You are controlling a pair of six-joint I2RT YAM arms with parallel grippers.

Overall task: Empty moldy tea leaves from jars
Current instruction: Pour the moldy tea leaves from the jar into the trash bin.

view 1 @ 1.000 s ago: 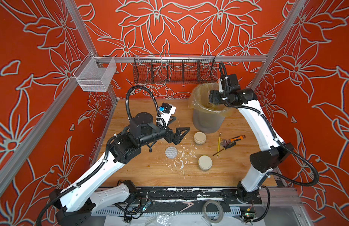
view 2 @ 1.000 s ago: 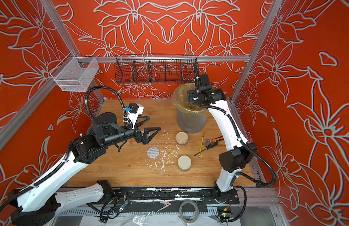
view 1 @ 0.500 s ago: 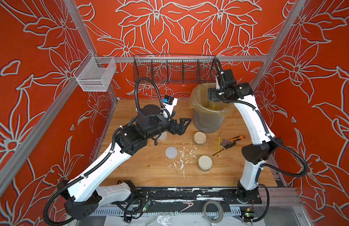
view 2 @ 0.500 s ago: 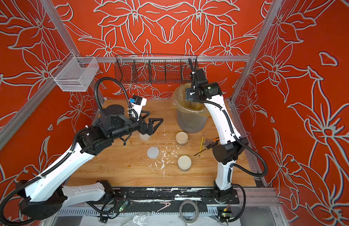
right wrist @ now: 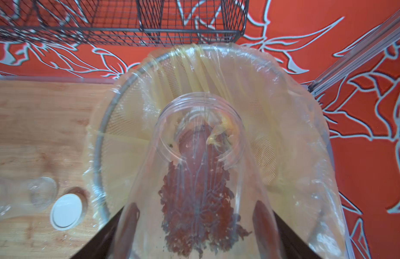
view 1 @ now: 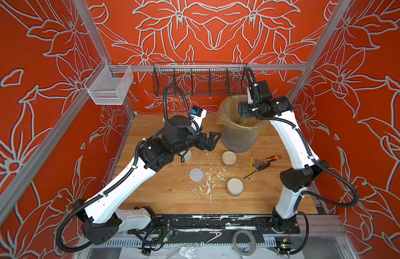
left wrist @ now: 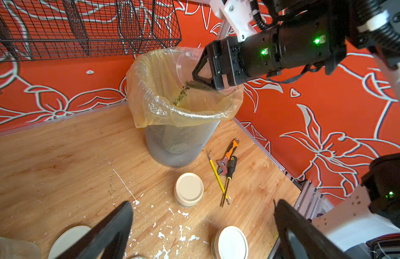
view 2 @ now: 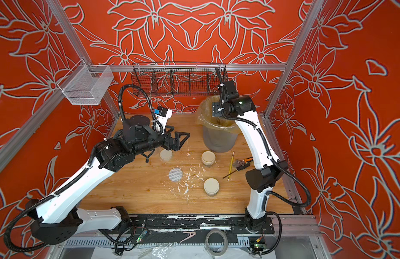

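So the right gripper point(left wrist: 202, 72) is clamped on a clear jar point(right wrist: 199, 139) with no lid, tipped mouth-down over the grey bin point(view 1: 237, 140). The bin has a yellowish liner point(left wrist: 149, 89) and sits right of centre in the upper half of both top views. The tea leaves point(right wrist: 194, 201) are heaped along the low side of that jar. The left wrist view shows a greenish trickle of them sliding off the rim into the liner.

The left gripper point(view 1: 213, 139) hovers just left of the bin, jaws spread wide with nothing between them. On the wooden table point(view 1: 172, 192), a cream-lidded jar point(view 1: 229, 158) stands just below the bin, and a second capped jar point(view 1: 235, 186) stands lower still. A dotted lid point(view 1: 196, 174) lies flat to their left among white flakes point(view 1: 208, 179). A few hand tools point(view 1: 262, 162) lie right of the jars.
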